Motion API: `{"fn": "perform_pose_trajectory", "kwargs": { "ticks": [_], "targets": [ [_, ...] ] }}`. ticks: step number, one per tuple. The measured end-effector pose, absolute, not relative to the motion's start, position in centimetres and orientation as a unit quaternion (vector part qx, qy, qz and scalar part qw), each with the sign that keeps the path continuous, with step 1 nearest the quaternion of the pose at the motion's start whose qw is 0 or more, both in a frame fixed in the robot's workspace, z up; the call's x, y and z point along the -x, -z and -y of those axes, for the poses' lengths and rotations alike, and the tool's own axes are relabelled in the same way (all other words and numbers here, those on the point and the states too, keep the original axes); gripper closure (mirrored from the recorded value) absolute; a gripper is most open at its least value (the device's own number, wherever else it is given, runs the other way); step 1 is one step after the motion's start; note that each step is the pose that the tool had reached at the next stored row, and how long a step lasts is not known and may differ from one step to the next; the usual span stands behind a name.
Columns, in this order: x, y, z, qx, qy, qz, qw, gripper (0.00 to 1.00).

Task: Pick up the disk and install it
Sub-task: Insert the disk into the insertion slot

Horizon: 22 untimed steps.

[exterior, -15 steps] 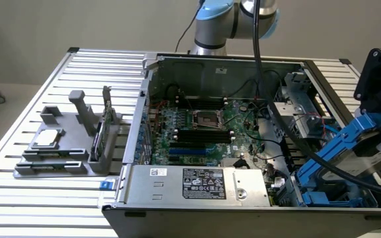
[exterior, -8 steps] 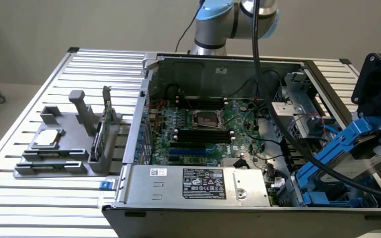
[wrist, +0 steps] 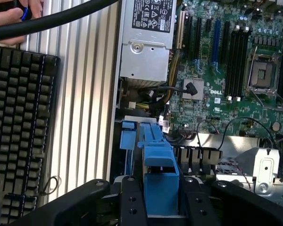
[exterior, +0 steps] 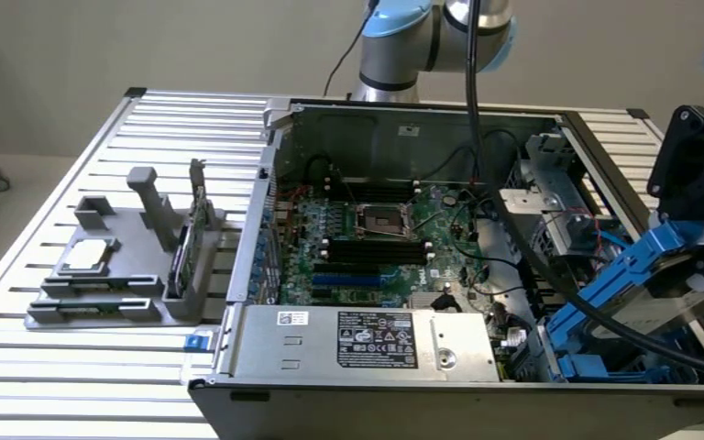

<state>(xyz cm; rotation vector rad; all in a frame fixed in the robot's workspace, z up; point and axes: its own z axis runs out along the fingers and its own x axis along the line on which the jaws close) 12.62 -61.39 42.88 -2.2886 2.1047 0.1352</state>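
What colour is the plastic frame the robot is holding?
Bright blue. The disk frame shows best in the exterior view.

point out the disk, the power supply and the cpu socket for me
disk (exterior: pixel 627 275), exterior view, on its blue rail frame
power supply (exterior: pixel 370 341), exterior view, on its printed label
cpu socket (exterior: pixel 374 220), exterior view, on the middle of the socket

You have a disk (exterior: pixel 627 275) edged in smooth blue plastic, a case (exterior: pixel 425 137) of dull grey sheet metal, a table (exterior: pixel 83 376) of ribbed, lightly shiny metal, and a matt black plastic keyboard (wrist: pixel 19 132).
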Motion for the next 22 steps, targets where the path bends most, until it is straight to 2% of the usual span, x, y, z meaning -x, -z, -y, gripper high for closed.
{"fn": "perform_pose_trajectory", "kwargs": {
  "ticks": [22],
  "targets": [
    [-13.1, -41.4, 61.4, 0.735, -0.05, -0.676, 0.025, 0.67]
  ]
}}
